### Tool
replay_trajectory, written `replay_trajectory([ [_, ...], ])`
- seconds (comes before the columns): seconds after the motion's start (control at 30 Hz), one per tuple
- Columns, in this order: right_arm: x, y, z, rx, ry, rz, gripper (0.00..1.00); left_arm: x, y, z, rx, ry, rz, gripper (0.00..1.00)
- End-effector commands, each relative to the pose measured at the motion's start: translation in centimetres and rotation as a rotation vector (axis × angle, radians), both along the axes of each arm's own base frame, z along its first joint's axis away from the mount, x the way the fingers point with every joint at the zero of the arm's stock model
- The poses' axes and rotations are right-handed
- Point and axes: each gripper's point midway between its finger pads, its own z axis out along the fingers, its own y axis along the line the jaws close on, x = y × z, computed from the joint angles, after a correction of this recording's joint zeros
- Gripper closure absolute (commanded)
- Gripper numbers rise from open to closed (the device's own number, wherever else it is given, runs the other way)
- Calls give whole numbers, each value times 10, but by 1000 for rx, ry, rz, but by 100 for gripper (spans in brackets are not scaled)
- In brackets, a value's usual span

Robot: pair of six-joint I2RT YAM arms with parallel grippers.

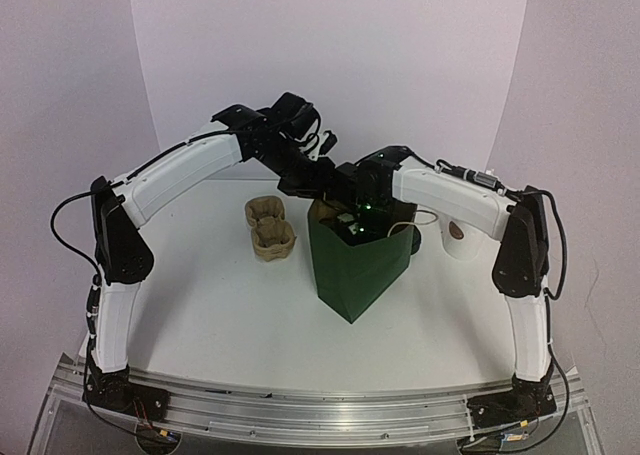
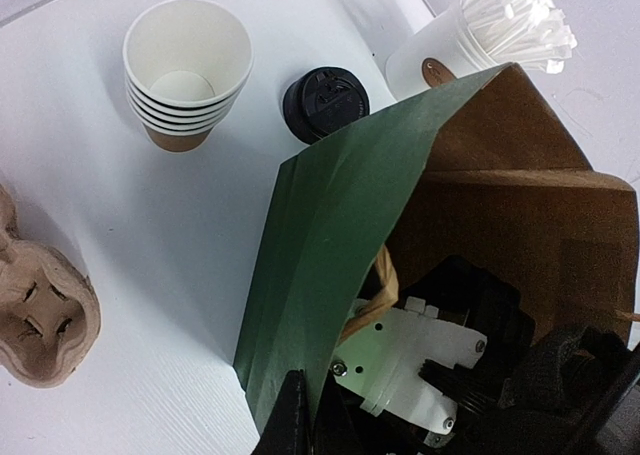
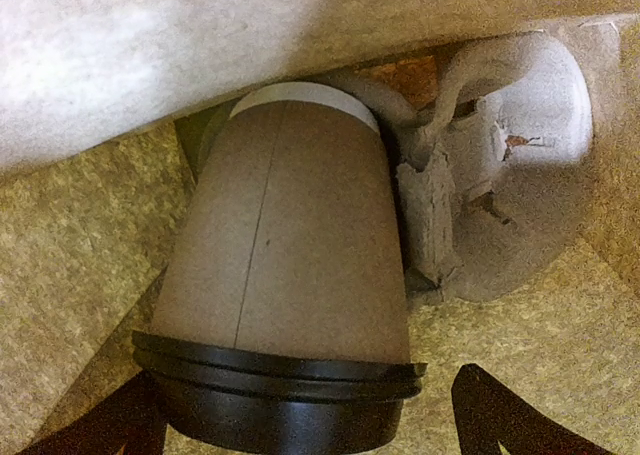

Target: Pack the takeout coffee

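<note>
1. Two grippers at one dark green paper bag (image 1: 355,270) w/ brown kraft inside, standing open mid-way on white table (image 1: 200,310).
2. L gripper (image 2: 308,427) at bag's rim, low in L wrist view: one black finger on outer green face, other side dark and hard to read, wall apparently pinched btwn. Looks closed on the dark green paper bag.
3. R gripper (image 3: 300,400) down inside bag mouth. Fingers spread wide, one each side of the cup's lid end; clear gap at one finger, other finger right by lid edge. Not clamped on anything.
4. Takeout coffee inside bag: small brown kraft paper cup (image 3: 280,245) w/ round black domed plastic lid (image 3: 290,375) on, lid end nearest R wrist cam, base end away toward bag's depth. Upright or leaning: cannot tell.
5. Beyond bag, on table: stack of kraft cups w/ white insides (image 2: 185,70); loose black lid (image 2: 320,103) just beside stack; tall white cup of white wrapped sticks (image 2: 470,45) w/ brown round logo, close behind bag's far edge.
6. Moulded brown pulp cup-carrier tray (image 1: 270,230) to L of bag, near but apart.
</note>
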Motion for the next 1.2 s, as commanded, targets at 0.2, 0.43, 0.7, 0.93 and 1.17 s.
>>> replay_trajectory([
  [0.2,-20,-21,38,-43,14,2,2,0,-12,9,-44,-19,-29,100],
  [0.43,-23,-13,50,14,25,8,2,-1,-12,7,-41,-15,-30,100],
  [0.7,-19,-12,65,38,-13,10,2,-1,-12,3,-34,-7,-31,100],
  [0.93,-22,-6,71,80,-2,24,2,2,-13,-2,-24,1,-12,100],
  [1.17,-23,-6,78,98,-15,32,2,5,-13,-10,-1,26,9,100],
])
